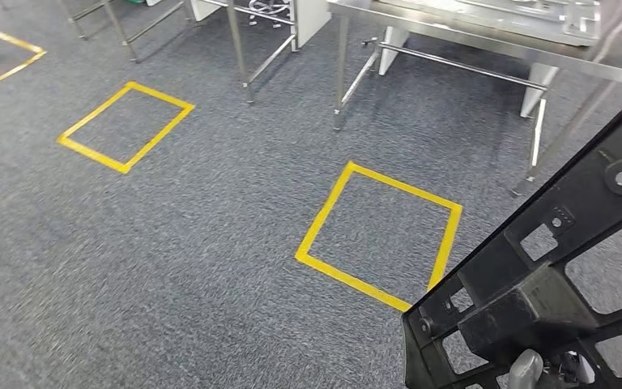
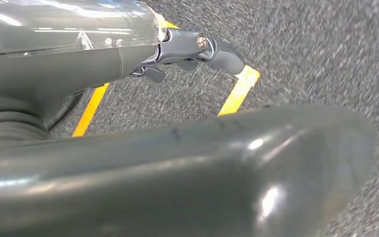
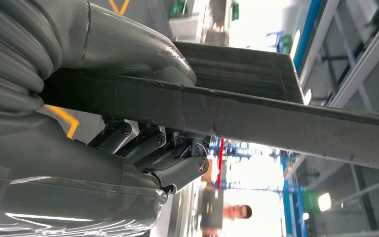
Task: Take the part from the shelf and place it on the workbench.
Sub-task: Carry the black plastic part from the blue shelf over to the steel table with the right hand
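Observation:
The part [image 1: 534, 284] is a large black plastic frame with square cut-outs, at the lower right of the head view, held tilted above the carpet. My right hand [image 1: 526, 369] grips its lower end, where a grey thumb tip shows on its near face. In the right wrist view the part [image 3: 256, 113] is a long dark bar, with the thumb on one side of it and the dark fingers [image 3: 163, 148] on the other. My left hand [image 2: 177, 163] hangs over the carpet holding nothing, its fingers [image 2: 197, 49] stretched out. The steel workbench [image 1: 470, 32] stands ahead at the upper right.
Yellow tape squares mark the grey carpet; the nearest square [image 1: 324, 219] lies just before the workbench legs [image 1: 340, 73], and another square [image 1: 125, 126] lies to the left. More metal frames [image 1: 239, 49] stand at the back. A person [image 3: 234, 212] stands far off.

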### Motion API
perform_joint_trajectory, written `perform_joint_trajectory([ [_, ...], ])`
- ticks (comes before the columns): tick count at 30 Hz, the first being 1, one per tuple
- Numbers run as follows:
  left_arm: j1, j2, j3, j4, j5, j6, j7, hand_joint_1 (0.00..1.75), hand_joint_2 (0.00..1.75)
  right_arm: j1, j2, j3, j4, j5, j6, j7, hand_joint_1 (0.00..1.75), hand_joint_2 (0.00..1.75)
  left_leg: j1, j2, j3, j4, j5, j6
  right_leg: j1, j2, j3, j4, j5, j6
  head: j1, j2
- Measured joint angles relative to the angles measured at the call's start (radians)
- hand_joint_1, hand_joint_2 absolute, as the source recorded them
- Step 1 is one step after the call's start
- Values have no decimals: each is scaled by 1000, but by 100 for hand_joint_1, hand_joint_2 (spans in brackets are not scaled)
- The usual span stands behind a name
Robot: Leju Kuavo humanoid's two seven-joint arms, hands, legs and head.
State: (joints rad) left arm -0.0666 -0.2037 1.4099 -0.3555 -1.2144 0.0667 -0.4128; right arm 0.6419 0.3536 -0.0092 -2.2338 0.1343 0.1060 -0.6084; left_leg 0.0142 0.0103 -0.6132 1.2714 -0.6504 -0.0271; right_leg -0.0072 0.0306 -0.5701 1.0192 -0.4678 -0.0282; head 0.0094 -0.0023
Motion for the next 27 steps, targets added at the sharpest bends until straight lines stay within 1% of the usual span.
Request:
perform_joint_trajectory([
  [1,2,0,0,0,1,-1,1,0,0,0,0,0,0,4,-1,1,175,175,0,-2,-15,16,10,0,1,16,1,3,-2,0,0,0],
  [2,4,0,0,0,1,-3,1,0,0,0,0,0,0,6,-2,1,175,175,0,-4,-13,-5,39,1,1,33,2,6,-3,0,0,0],
  [3,5,0,1,0,2,-4,2,0,0,0,0,0,1,8,-2,2,175,175,1,-11,5,-60,81,3,1,49,4,9,-6,2,0,0],
  [4,5,0,1,0,2,-4,2,0,0,0,0,0,1,9,-2,3,175,175,2,-33,29,-124,117,6,0,62,4,13,-9,5,0,0],
  [5,5,0,1,-1,2,-5,2,0,0,0,0,0,1,10,-2,4,175,175,4,-58,49,-181,140,8,1,75,3,18,-12,9,1,0],
  [6,6,0,1,-1,3,-5,2,0,0,0,0,0,1,12,-2,6,175,175,5,-79,63,-219,152,11,0,87,0,22,-13,14,1,0],
  [7,6,0,1,-2,3,-5,3,0,0,0,0,0,1,13,-2,7,175,175,3,-92,68,-234,150,14,-2,98,-4,23,-13,20,1,0],
  [8,5,0,1,-2,4,-6,4,0,0,0,0,0,1,14,-2,8,175,175,1,-87,70,-239,150,18,-3,110,-8,23,-12,27,1,0],
  [9,5,-1,1,-3,4,-6,4,0,0,1,1,0,1,15,-2,8,175,175,1,-75,72,-242,153,24,-5,117,-10,21,-10,34,0,0],
  [10,3,-2,1,-4,4,-6,4,0,0,3,1,0,1,15,-2,9,175,175,2,-62,76,-248,155,30,-4,103,-12,24,-12,40,1,0],
  [11,2,-3,1,-5,4,-6,4,0,0,3,1,0,0,15,-2,9,175,175,4,-48,80,-255,159,37,-3,76,-20,40,-22,44,4,0],
  [12,2,-5,1,-6,4,-6,4,0,0,3,1,0,0,15,-2,9,175,175,7,-34,83,-261,161,42,-2,40,-36,74,-42,49,6,0],
  [13,3,-5,1,-7,4,-6,4,0,0,2,1,0,0,15,-2,9,175,175,6,-20,85,-264,161,46,-2,4,-63,127,-69,53,9,0],
  [14,5,-6,1,-7,5,-6,4,0,0,1,1,0,0,15,-2,9,175,175,5,-4,87,-264,160,48,-4,-14,-97,189,-98,57,11,0],
  [15,7,-6,1,-7,5,-7,4,0,0,1,1,0,1,15,-2,10,175,175,5,12,87,-264,158,48,-6,-22,-127,244,-117,61,11,0],
  [16,8,-6,1,-7,5,-7,4,0,0,1,1,0,2,16,-2,10,175,175,5,27,88,-264,155,47,-10,-25,-146,275,-120,64,11,0],
  [17,9,-6,1,-7,6,-9,5,0,0,1,1,0,2,17,-5,11,175,175,5,41,90,-264,151,46,-13,-28,-147,271,-104,66,11,0],
  [18,8,-7,1,-7,7,-12,5,0,0,1,1,0,2,21,-9,13,175,175,5,50,94,-264,147,42,-15,-32,-126,230,-74,67,11,0],
  [19,8,-7,1,-7,9,-16,5,0,0,2,1,0,2,28,-15,17,175,175,6,58,99,-265,141,38,-17,-38,-90,162,-38,67,11,0],
  [20,6,-8,1,-7,10,-20,4,0,0,3,1,0,2,36,-22,21,175,175,5,64,104,-265,134,32,-16,-46,-54,96,-17,64,11,0],
  [21,4,-8,1,-8,11,-24,4,0,0,4,1,0,2,43,-29,25,175,175,4,67,109,-266,128,25,-13,-52,-26,46,-7,59,11,0],
  [22,2,-8,1,-9,12,-28,4,0,0,6,1,0,2,49,-33,28,175,175,4,71,114,-267,124,18,-9,-56,-11,19,-11,51,11,0],
  [23,0,-8,1,-10,13,-30,4,0,0,7,1,0,3,52,-36,30,175,175,4,73,118,-269,120,12,-5,-57,-8,14,-23,43,11,0],
  [24,-2,-8,1,-11,14,-31,4,0,0,8,1,0,3,55,-38,31,175,175,4,75,124,-272,117,5,-3,-54,-6,12,-27,34,11,0],
  [25,-3,-8,1,-12,16,-33,4,0,0,10,1,1,2,57,-38,31,175,175,6,73,131,-272,114,-1,-5,-50,1,7,-27,27,10,0],
  [26,-3,-8,1,-13,17,-35,3,0,0,11,1,1,2,59,-38,31,175,175,7,62,132,-261,108,-6,-7,-47,10,2,-28,20,9,0],
  [27,-3,-8,2,-14,18,-37,3,0,0,12,2,2,2,61,-39,31,175,175,8,47,121,-230,94,-9,-9,-43,21,-3,-28,13,6,0],
])
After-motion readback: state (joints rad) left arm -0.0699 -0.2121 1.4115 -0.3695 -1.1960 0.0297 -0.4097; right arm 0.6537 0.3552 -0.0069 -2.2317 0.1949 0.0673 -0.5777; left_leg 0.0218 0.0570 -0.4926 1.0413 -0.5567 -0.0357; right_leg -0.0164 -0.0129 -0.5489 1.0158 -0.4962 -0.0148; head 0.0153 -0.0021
